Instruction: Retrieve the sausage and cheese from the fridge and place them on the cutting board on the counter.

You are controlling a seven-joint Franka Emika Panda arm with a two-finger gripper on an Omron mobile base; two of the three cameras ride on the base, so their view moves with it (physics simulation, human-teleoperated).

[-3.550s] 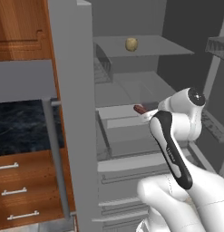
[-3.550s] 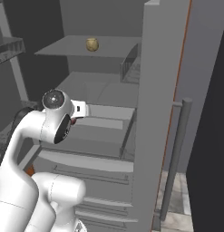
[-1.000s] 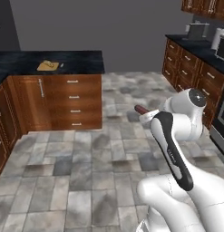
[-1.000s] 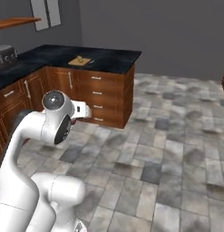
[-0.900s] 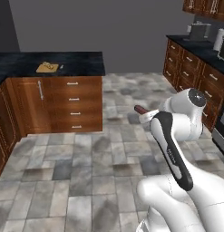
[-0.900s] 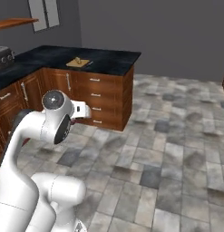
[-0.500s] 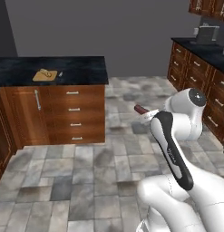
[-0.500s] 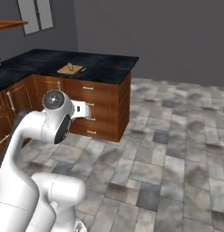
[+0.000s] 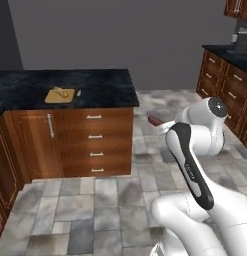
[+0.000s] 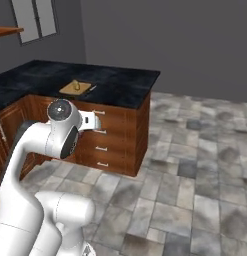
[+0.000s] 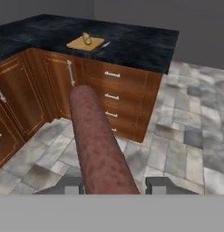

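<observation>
- Reddish-brown sausage [image 11: 99, 144] gripped in the claw [image 11: 114, 185], one dark finger tip [image 11: 70, 185] on each side of it.
- Sticks out long and straight ahead of the claw in the hand view, far end aimed toward the wooden drawers [image 11: 114, 98].
- Seen as a small dark red stub [image 9: 155, 121] poking out past the white arm [image 9: 195, 150] in the left base view, high above the tiled floor [image 9: 95, 200].
- Black marble bench [image 9: 100, 90] well apart from the claw, across the floor.
- Light tan cutting board [image 9: 60, 95] lying flat on the bench, near its front edge.
- Small yellow-tan piece of food sitting on the cutting board already.
- Thin pale thing [image 11: 105, 44] lying on the bench just beside the board; too small to tell what.
- Same board [image 10: 75, 88] and bench [image 10: 125, 85] in the right base view, beyond the round white arm joint [image 10: 62, 127].
- Brown cupboards [image 9: 70, 140] with silver handles under the bench.
- Grey wall [image 9: 120, 35] behind it all.
</observation>
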